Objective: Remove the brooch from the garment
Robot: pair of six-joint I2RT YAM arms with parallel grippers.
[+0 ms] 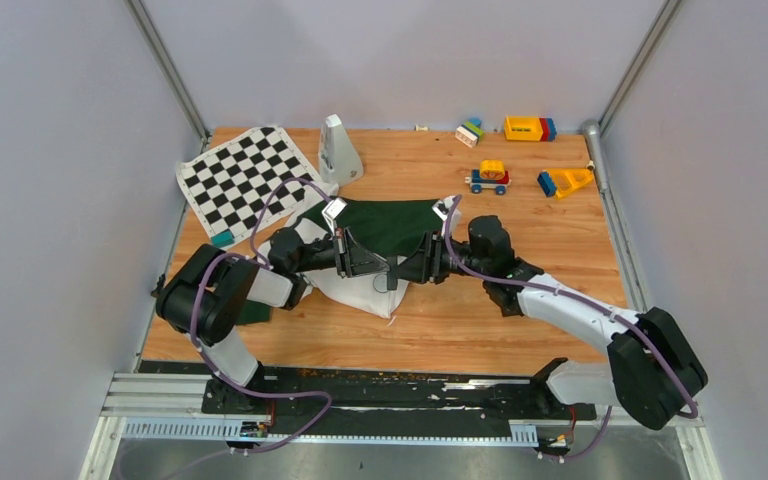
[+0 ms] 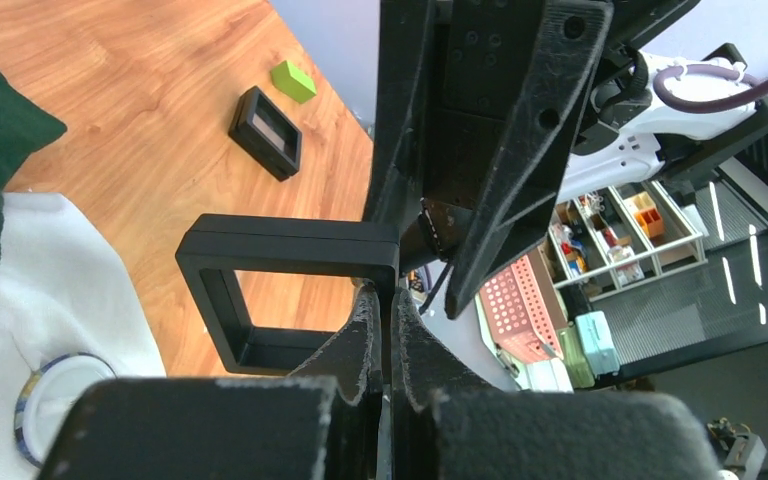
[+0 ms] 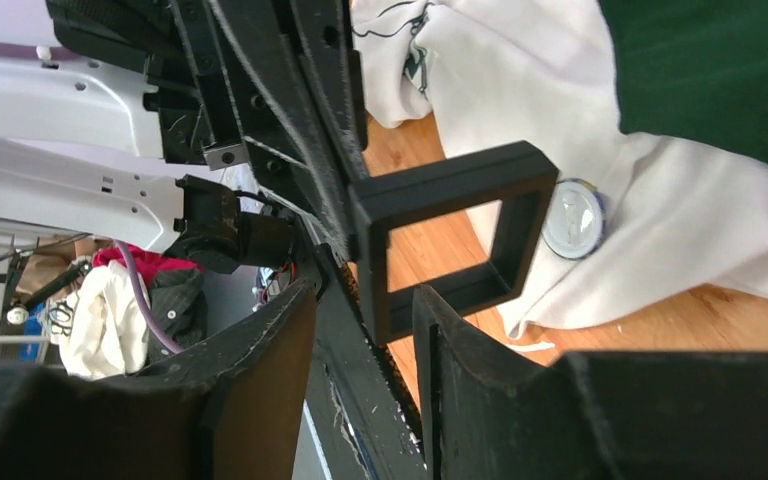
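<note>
The garment (image 1: 380, 225), white with dark green sleeves, lies crumpled mid-table; it also shows in the left wrist view (image 2: 70, 290) and the right wrist view (image 3: 680, 200). No gold brooch shows. A round white disc with a blue-and-yellow rim (image 3: 572, 218) sits on the white cloth, also seen in the left wrist view (image 2: 60, 400). My left gripper (image 2: 388, 295) is shut on one side of a black square frame (image 2: 290, 245), held above the shirt's edge. My right gripper (image 3: 365, 295) is open, its fingers either side of the frame's (image 3: 450, 185) near corner. Both grippers meet over the shirt (image 1: 395, 270).
A chequered mat (image 1: 245, 180) and a white wedge-shaped object (image 1: 339, 150) are at the back left. Toy cars and blocks (image 1: 488, 177) lie at the back right. A second black square tray (image 2: 265, 132) and a green block (image 2: 293, 80) lie on the wood.
</note>
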